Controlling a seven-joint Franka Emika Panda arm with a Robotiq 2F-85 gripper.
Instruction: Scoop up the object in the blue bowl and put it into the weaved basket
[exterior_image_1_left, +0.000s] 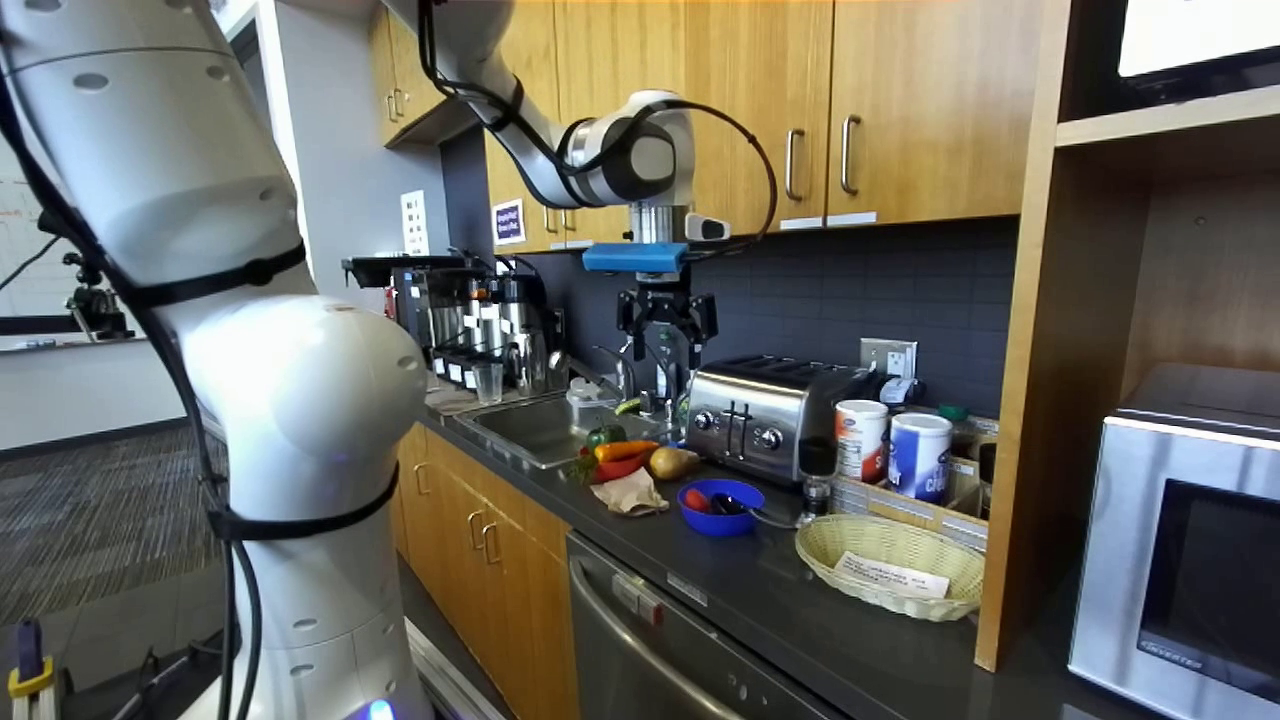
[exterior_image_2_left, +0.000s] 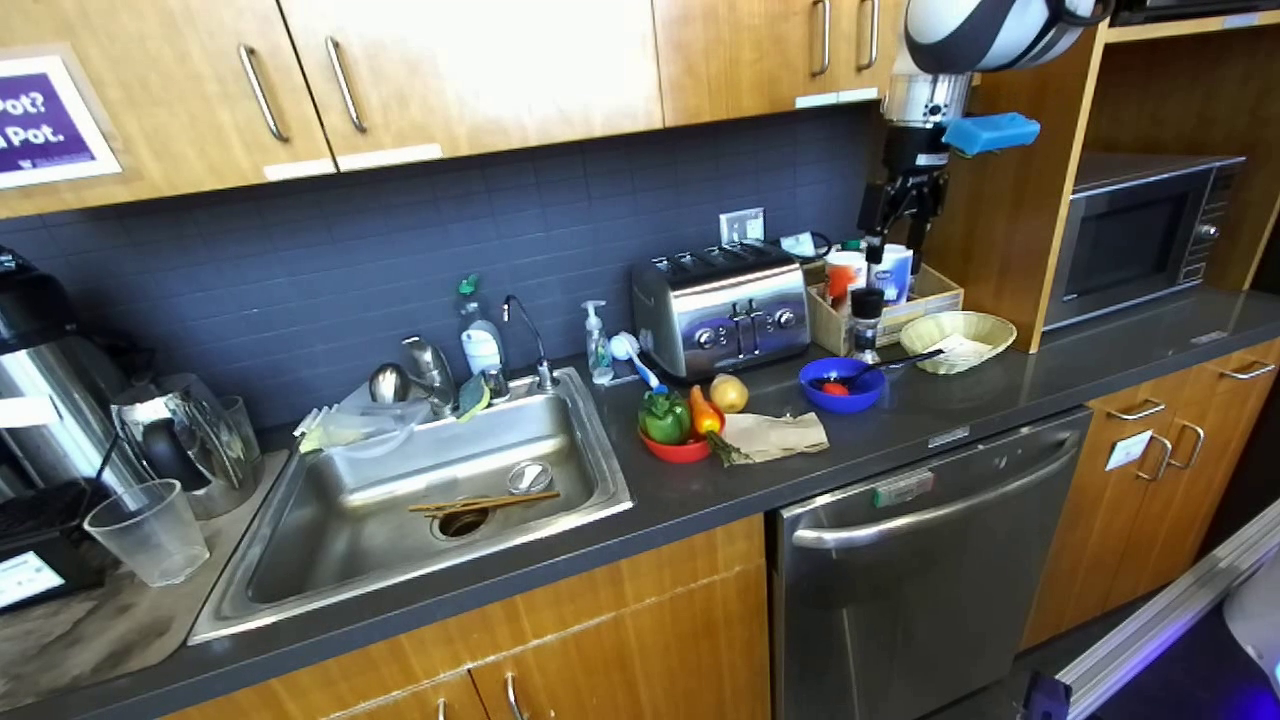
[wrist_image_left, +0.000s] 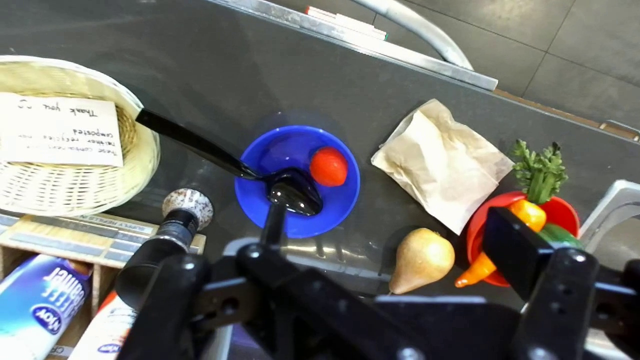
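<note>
Progress toward the goal looks to be nil as yet: the red object (wrist_image_left: 329, 166) sits inside the blue bowl (wrist_image_left: 337, 210), close beside the head of a black spoon (wrist_image_left: 272, 182); whether the two touch is hard to tell. The spoon's handle slants over the bowl's rim toward the weaved basket (wrist_image_left: 75, 190), which carries a paper note (wrist_image_left: 60, 130). High over the table (wrist_image_left: 200, 65), the tool (exterior_image_1_left: 668, 352) hangs with its jaws spread wide and nothing between them, so the spoon is not in its hold. By that reckoning every step is left: coming down to the handle, closing on it, working the spoon's head under the object, raising the load clear of the bowl and tipping it out into the basket. Bowl and basket stand near each other, so the carry should be short; the scooping looks the harder part.
</note>
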